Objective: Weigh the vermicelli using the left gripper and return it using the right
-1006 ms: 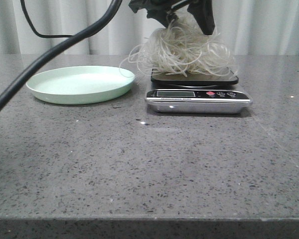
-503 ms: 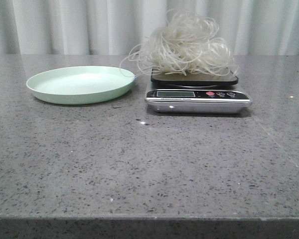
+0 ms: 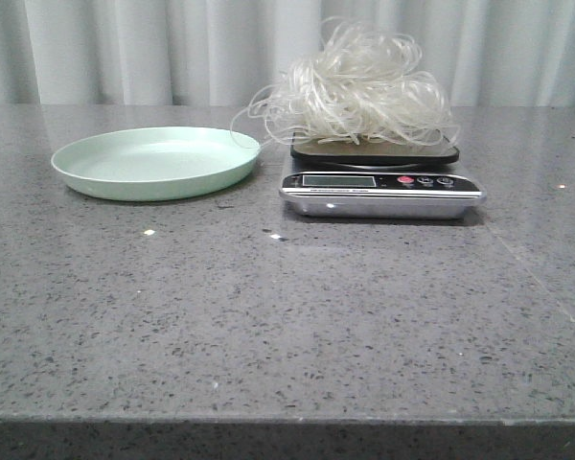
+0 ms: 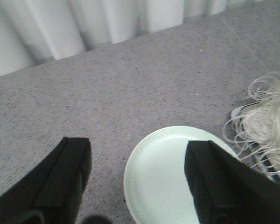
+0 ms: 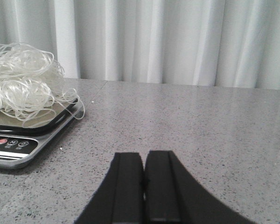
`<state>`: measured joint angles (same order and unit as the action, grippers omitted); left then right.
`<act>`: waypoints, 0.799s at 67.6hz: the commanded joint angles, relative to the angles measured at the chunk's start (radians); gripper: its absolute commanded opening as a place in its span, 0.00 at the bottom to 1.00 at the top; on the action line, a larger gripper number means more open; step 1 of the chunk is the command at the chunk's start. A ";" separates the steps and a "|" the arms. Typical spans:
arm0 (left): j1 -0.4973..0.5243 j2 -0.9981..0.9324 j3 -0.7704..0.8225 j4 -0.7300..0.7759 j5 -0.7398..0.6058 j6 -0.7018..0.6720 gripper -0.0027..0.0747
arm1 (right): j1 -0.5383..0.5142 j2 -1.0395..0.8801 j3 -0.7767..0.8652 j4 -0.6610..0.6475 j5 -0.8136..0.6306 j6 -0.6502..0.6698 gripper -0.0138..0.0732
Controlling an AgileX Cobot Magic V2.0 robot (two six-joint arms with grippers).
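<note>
Evidently the vermicelli (image 3: 357, 84) sat heaped on the dark platform of the scale (image 3: 381, 182), a loose whitish tangle wider than the platform, with stray loops hanging over its edge toward the pale green plate (image 3: 156, 162). Nothing touched the noodles in the front view, and neither arm showed there. The plate lay bare just beside the scale on the speckled grey counter (image 3: 287, 316), with one thin loop of noodle reaching close to its rim.

From the left wrist view, the left claw (image 4: 140, 182) hung above the counter with its two black fingers (image 4: 60, 182) spread wide and nothing between them. The plate (image 4: 158, 177) lay below the gap, partly hidden behind one finger. Beyond that finger, off to the side of the claw, lay the fringe of the vermicelli (image 4: 266, 126), well clear of the fingertips, with a sliver of the scale's edge (image 4: 238, 112) showing under the loops.

From the right wrist view, the right claw (image 5: 144, 191) was low over the counter with its fingers (image 5: 126, 186) pressed together, holding nothing. The scale (image 5: 23, 140) stood ahead of it and off to one side, apart from the fingertips, with the vermicelli (image 5: 21, 81) piled on top and a few strands drooping past the platform. White curtains (image 5: 177, 42) hung behind the counter's far edge.
</note>
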<state>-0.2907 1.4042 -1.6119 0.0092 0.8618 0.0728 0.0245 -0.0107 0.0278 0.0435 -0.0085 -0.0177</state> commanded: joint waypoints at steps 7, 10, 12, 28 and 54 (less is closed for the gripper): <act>0.067 -0.303 0.307 0.007 -0.254 0.030 0.55 | -0.007 -0.016 -0.008 -0.011 -0.076 -0.003 0.33; 0.074 -0.386 0.395 0.021 -0.300 0.030 0.51 | -0.007 -0.016 -0.008 -0.011 -0.076 -0.003 0.33; 0.074 -0.428 0.457 0.029 -0.321 0.030 0.48 | -0.007 -0.016 -0.008 -0.011 -0.076 -0.003 0.33; 0.074 -0.771 0.831 0.034 -0.463 0.030 0.30 | -0.007 -0.016 -0.008 -0.011 -0.078 -0.003 0.33; 0.074 -1.161 1.128 0.027 -0.546 0.025 0.21 | -0.007 -0.005 -0.093 0.027 -0.090 -0.003 0.33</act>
<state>-0.2164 0.2733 -0.4808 0.0424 0.4009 0.0994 0.0245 -0.0107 0.0182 0.0593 -0.0109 -0.0177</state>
